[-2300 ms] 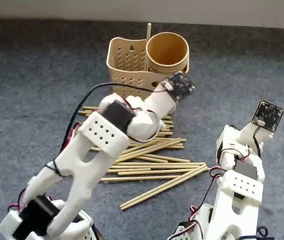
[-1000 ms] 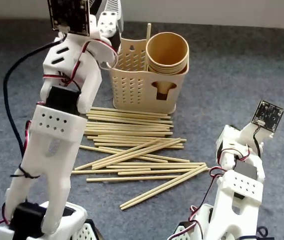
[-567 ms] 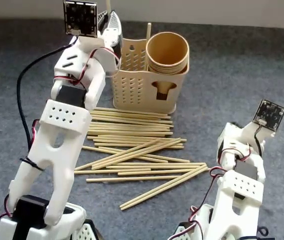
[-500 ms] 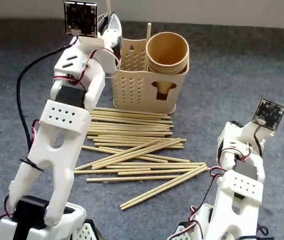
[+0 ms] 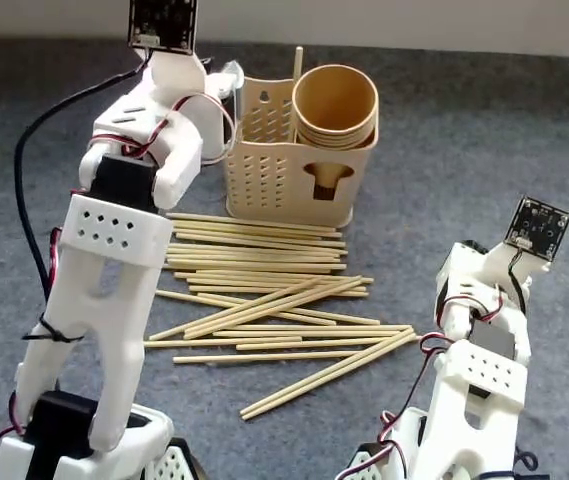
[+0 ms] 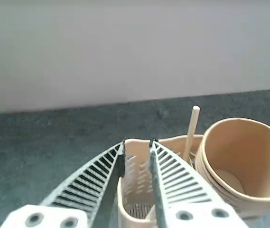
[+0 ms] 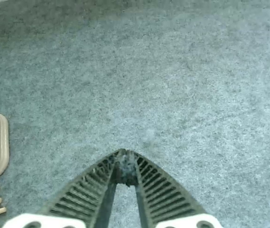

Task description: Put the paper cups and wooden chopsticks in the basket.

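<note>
High view: a grey carpet (image 5: 484, 130) covers the table. The left arm (image 5: 114, 240) rises tall at the nine o'clock side of the basket (image 5: 274, 175), and the right arm (image 5: 479, 370) sits folded at its five o'clock. Loose wooden chopsticks (image 5: 274, 290) lie strewn on the carpet at the basket's six o'clock. Stacked paper cups (image 5: 336, 100) fill its three o'clock compartment, with a single chopstick (image 5: 298, 70) upright just beside them. The left gripper (image 6: 137, 145) hangs by the basket's ten o'clock corner, fingers narrowly parted and empty. The right gripper (image 7: 125, 171) is closed tip to tip, holding nothing.
</note>
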